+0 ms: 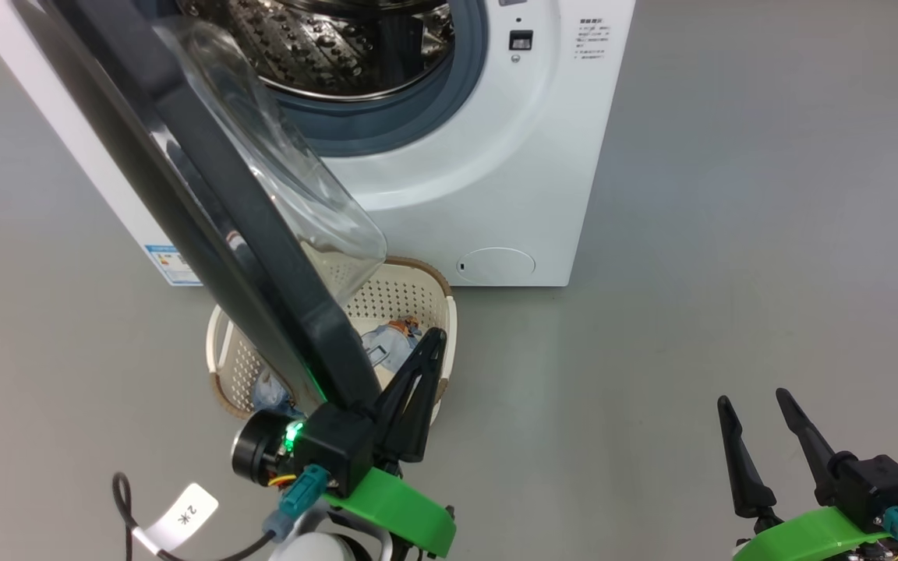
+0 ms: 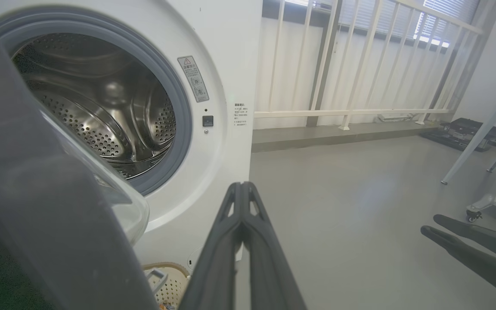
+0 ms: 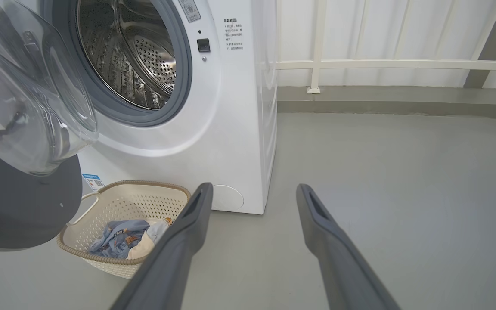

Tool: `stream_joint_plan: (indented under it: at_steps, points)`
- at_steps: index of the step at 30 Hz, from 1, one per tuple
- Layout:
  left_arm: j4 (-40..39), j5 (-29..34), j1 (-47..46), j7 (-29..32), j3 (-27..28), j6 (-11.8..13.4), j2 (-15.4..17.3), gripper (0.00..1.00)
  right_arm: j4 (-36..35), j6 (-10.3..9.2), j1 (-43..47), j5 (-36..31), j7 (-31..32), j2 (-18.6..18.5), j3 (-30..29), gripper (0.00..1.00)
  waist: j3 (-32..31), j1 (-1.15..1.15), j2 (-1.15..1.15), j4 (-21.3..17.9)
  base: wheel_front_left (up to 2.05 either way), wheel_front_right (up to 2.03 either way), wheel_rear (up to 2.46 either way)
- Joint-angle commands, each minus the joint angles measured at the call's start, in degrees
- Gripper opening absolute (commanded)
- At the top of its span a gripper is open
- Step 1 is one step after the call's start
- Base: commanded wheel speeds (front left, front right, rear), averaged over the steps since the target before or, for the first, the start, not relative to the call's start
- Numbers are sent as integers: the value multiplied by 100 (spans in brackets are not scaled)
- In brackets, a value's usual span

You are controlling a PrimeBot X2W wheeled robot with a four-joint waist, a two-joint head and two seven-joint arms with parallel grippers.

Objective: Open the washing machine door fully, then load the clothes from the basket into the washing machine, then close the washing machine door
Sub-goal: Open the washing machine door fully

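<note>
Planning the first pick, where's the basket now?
On the floor in front of the machine, left of centre in the head view, the basket sits beneath the open door.

Open washing machine door above the basket of clothes, closed left hand at its lower edge

This looks like a lab or test hall rather than a home laundry: the washing machine stands free on a bare, seamless grey floor that spreads wide ahead and to the right of the right gripper. Beyond the left gripper a white metal railing lines the far wall. Off to that gripper's right stand a castered white table leg and a flat black case on the floor.
</note>
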Motion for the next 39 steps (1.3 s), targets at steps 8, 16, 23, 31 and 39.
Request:
stream_joint_plan:
  at_steps: [8,16,23,31,39]
  points:
    - [-10,-134,-236,26,127,65,21,0,-104,9,-264,-3,-69,-99,110,100,57,0,0,185,0,0,0]
    - [143,-246,-171,112,189,199,35,0,-59,9,-260,30,-69,-94,138,100,-12,0,0,274,0,0,0]
    - [254,-401,-99,179,252,299,34,0,-28,9,-225,56,-69,-90,148,100,-73,0,0,291,0,0,0]
    - [325,-516,-53,234,296,427,35,0,7,9,-205,111,-69,-88,155,100,-93,0,0,337,0,0,0]
    - [333,-555,-22,234,355,488,111,0,12,9,-192,141,-69,-95,181,100,-95,0,0,495,0,0,0]
